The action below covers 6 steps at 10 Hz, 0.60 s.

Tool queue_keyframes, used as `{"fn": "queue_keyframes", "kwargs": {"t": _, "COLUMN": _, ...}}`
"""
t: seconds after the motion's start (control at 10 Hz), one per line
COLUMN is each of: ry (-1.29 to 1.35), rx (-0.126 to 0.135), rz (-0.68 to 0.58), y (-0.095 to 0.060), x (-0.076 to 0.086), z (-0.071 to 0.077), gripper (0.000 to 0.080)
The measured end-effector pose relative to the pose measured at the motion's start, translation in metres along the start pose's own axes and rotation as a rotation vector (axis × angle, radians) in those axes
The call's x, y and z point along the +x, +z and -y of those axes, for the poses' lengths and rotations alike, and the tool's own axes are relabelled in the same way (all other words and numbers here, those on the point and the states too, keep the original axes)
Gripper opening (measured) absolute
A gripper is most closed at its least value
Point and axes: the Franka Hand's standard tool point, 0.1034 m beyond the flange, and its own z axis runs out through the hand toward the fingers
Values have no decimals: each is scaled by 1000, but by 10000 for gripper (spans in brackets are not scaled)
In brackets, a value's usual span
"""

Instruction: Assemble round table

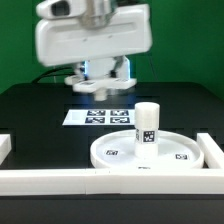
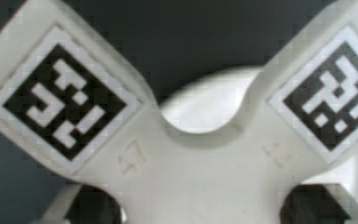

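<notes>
The large rimmed round disc [image 1: 172, 157] lies flat on the table toward the front. The short cylindrical leg [image 1: 147, 122] stands upright on its middle, tag facing front. My gripper [image 1: 100, 84] hangs behind it, above the far edge of the marker board [image 1: 92, 117]. In the wrist view the flat cross-shaped foot [image 2: 194, 150] fills the picture, with two tagged arms spreading away. Its body sits between my dark fingers [image 2: 101, 203], so my gripper [image 2: 208, 205] is shut on it. In the exterior view only white bits of the foot [image 1: 88, 85] show under the hand.
A long white rail bar [image 1: 90, 181] runs along the front, with a side bar at the exterior view's right [image 1: 212, 150] and a stub at the left [image 1: 4, 147]. The table top is black [image 1: 40, 115].
</notes>
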Motion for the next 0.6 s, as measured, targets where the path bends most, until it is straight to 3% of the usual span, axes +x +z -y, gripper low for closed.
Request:
{"fn": "queue_keyframes", "kwargs": {"t": 0.2, "ry": 21, "rx": 1, "rz": -5, "y": -9, "x": 26, "z": 12, "gripper": 445}}
{"fn": "queue_keyframes", "kwargs": {"t": 0.6, "ry": 23, "rx": 2, "rz": 1, "y": -8, "x": 25, "z": 13, "gripper": 445}}
